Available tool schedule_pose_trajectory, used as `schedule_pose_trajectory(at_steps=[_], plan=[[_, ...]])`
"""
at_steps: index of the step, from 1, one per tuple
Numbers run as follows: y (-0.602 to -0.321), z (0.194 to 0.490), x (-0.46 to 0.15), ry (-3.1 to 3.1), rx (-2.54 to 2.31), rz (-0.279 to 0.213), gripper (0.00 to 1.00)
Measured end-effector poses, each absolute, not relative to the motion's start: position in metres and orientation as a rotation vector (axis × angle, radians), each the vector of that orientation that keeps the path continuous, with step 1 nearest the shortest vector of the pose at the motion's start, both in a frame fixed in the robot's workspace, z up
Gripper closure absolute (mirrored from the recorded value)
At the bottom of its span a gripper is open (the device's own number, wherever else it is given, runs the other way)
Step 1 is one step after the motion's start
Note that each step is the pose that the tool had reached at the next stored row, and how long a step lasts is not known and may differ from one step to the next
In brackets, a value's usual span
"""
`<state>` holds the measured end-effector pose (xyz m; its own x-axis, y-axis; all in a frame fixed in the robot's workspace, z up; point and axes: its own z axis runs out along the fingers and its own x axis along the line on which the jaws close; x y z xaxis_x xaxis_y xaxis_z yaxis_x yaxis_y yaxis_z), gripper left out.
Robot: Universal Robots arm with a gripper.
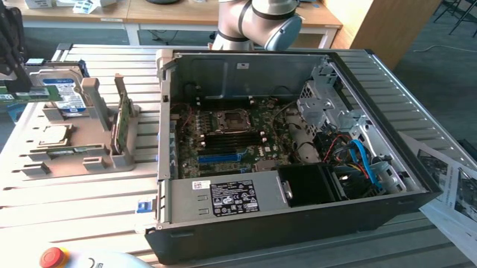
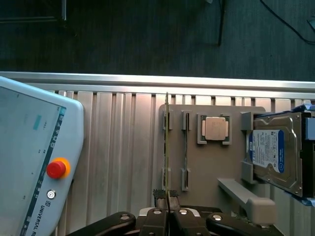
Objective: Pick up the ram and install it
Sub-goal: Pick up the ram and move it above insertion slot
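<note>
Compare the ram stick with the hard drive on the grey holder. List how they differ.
Shape: the ram is a long, thin green board, while the hard drive is a thick silver box with a blue-white label.
Pose: the ram is held in the gripper, while the hard drive sits propped in a wider cradle, label face showing.
Shared: both are outside the open computer case.

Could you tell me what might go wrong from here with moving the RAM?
The ram is held in the gripper above the grey holder, so a gripper slightly off line may strike the holder or tilt the stick. The CPU chip sits nearby on the same holder and could be knocked.
</note>
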<state>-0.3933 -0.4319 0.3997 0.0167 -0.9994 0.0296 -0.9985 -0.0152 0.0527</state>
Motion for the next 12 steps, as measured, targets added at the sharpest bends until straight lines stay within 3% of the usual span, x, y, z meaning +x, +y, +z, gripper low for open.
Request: schedule_pose_trajectory(at_steps=[12], plan=[[-0.4319, 0.4062, -0.3933, -2.163, 2.198, -0.024, 0.88]])
